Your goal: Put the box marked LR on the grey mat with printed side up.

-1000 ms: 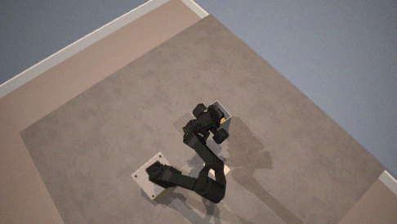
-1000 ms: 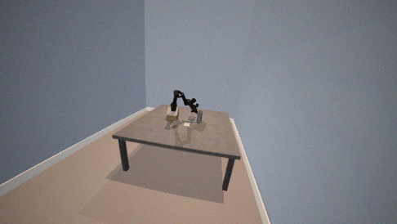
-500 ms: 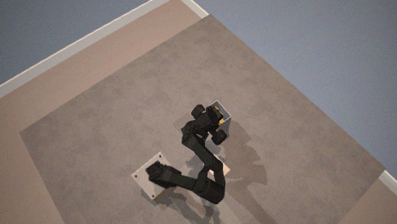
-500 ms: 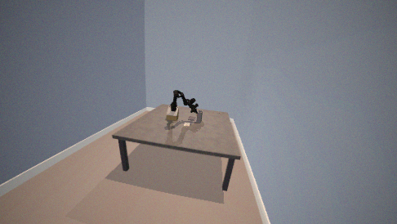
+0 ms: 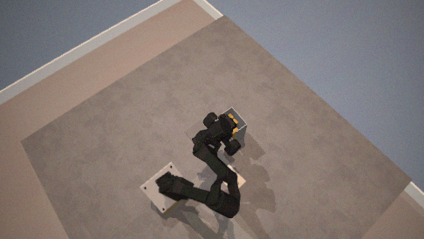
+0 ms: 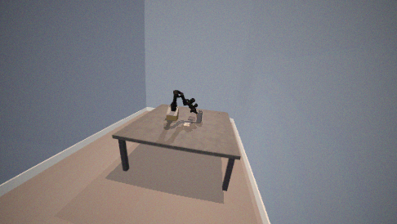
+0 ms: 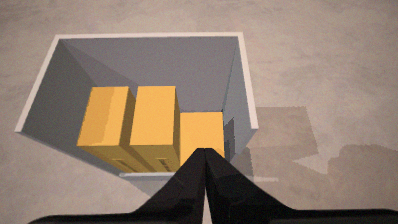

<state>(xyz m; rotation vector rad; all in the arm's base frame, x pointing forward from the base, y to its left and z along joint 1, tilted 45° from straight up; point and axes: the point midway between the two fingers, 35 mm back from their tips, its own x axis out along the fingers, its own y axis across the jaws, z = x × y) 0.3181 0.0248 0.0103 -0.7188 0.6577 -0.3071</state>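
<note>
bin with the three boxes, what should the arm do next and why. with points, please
Probably raise the pincer (image 5: 231, 123) (image 7: 204, 155) a little and open it before going for any box: its fingers are shut together with nothing between them, in front of the right-hand yellow box (image 7: 201, 131) in the wrist view, and no reach code can be read on the three boxes yet, so picking one now would be a guess.

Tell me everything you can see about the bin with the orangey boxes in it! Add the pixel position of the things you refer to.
The bin (image 5: 239, 116) (image 6: 199, 117) (image 7: 150, 35) is a grey, four-sided box with no lid, thin smooth walls and a pale rim. It looks like plastic, perhaps. It stands upright on the table (image 5: 131, 100) (image 6: 143, 131) (image 7: 325, 60). Three orange-yellow boxes (image 5: 235, 132) (image 7: 156, 115) stand in a row inside, with a gap at one end. I can't tell if they touch its walls.
</note>
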